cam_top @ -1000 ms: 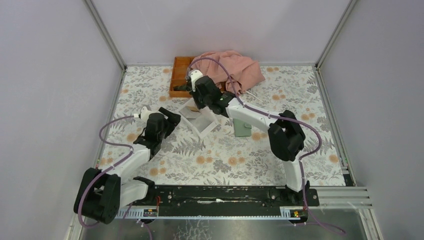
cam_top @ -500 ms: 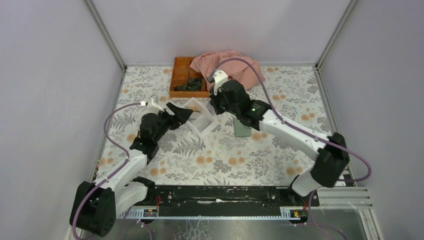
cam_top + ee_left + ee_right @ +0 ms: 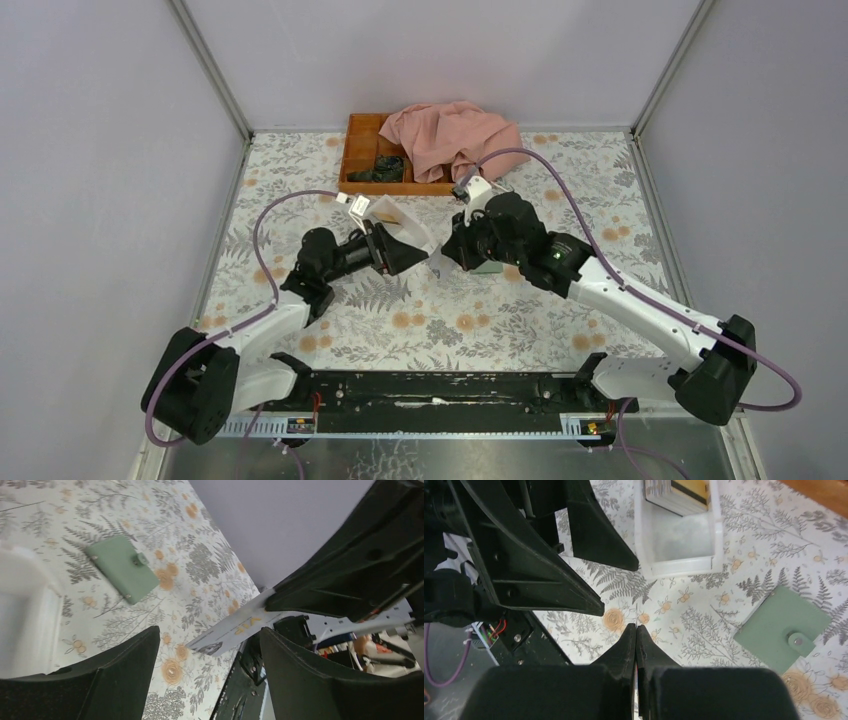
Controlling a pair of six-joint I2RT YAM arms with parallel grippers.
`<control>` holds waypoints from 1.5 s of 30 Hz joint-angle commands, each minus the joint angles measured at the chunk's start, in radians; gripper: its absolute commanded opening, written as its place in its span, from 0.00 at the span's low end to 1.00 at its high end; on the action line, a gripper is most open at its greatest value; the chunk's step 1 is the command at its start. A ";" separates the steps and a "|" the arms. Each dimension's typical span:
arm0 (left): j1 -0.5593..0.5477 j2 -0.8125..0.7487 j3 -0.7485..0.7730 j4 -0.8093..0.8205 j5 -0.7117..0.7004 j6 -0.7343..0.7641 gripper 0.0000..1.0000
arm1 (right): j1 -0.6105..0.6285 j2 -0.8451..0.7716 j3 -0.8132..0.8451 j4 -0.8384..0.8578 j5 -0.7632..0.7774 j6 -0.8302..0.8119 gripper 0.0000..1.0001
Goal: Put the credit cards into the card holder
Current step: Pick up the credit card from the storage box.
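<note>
My right gripper (image 3: 636, 628) (image 3: 446, 258) is shut on a thin greyish credit card (image 3: 235, 629), which is edge-on in the right wrist view and sticks out over the tablecloth. My left gripper (image 3: 209, 631) (image 3: 420, 252) stands open just left of it, one finger on either side of the card's free end without touching it. The card holder (image 3: 121, 568) (image 3: 783, 628), a grey-green case closed with a snap tab, lies flat to the right of both grippers and is half hidden in the top view (image 3: 490, 266). More credit cards (image 3: 681, 492) are stacked in the white box.
The white open-topped box (image 3: 640, 535) (image 3: 385, 211) sits behind the left gripper. An orange wooden tray (image 3: 358, 150) holding dark items and a pink cloth (image 3: 455, 135) lie at the back. Grey walls enclose the floral tabletop.
The right arm swung from the tray and box toward the front right, carrying the card. The left arm reached right, over the box, until its open fingers met the card.
</note>
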 commanded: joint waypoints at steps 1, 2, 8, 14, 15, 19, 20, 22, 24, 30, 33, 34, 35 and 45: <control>-0.018 0.026 0.030 0.153 0.123 0.020 0.79 | 0.001 -0.055 -0.017 -0.031 -0.083 0.045 0.00; -0.021 0.038 0.033 0.169 0.133 0.016 0.78 | -0.002 -0.060 -0.021 -0.035 -0.091 0.052 0.00; -0.042 0.110 0.054 0.219 0.201 -0.001 0.70 | -0.052 -0.086 -0.047 -0.020 -0.188 0.093 0.00; -0.054 0.148 0.063 0.267 0.251 -0.028 0.67 | -0.137 -0.084 -0.073 0.014 -0.305 0.126 0.00; -0.059 0.153 0.066 0.267 0.257 -0.029 0.66 | -0.146 -0.080 -0.075 0.019 -0.316 0.128 0.00; -0.085 0.179 0.082 0.259 0.272 -0.025 0.66 | -0.176 -0.061 -0.082 0.056 -0.375 0.147 0.00; -0.093 0.187 0.089 0.249 0.271 -0.020 0.66 | -0.179 -0.057 -0.082 0.065 -0.387 0.152 0.00; -0.105 0.199 0.102 0.230 0.271 -0.011 0.66 | -0.183 -0.044 -0.084 0.090 -0.413 0.165 0.00; -0.116 0.202 0.115 0.208 0.272 0.002 0.66 | -0.185 -0.026 -0.086 0.107 -0.442 0.172 0.00; -0.137 0.229 0.151 0.175 0.302 0.023 0.50 | -0.207 0.020 -0.090 0.149 -0.498 0.196 0.00; -0.140 0.259 0.153 0.189 0.319 0.008 0.38 | -0.223 0.033 -0.088 0.168 -0.520 0.206 0.00; -0.141 0.274 0.152 0.212 0.330 -0.009 0.36 | -0.229 0.039 -0.085 0.170 -0.528 0.206 0.00; -0.141 0.289 0.149 0.247 0.340 -0.030 0.33 | -0.234 0.046 -0.080 0.170 -0.536 0.206 0.00; -0.141 0.402 0.141 0.565 0.405 -0.229 0.00 | -0.262 0.107 -0.056 0.179 -0.595 0.210 0.00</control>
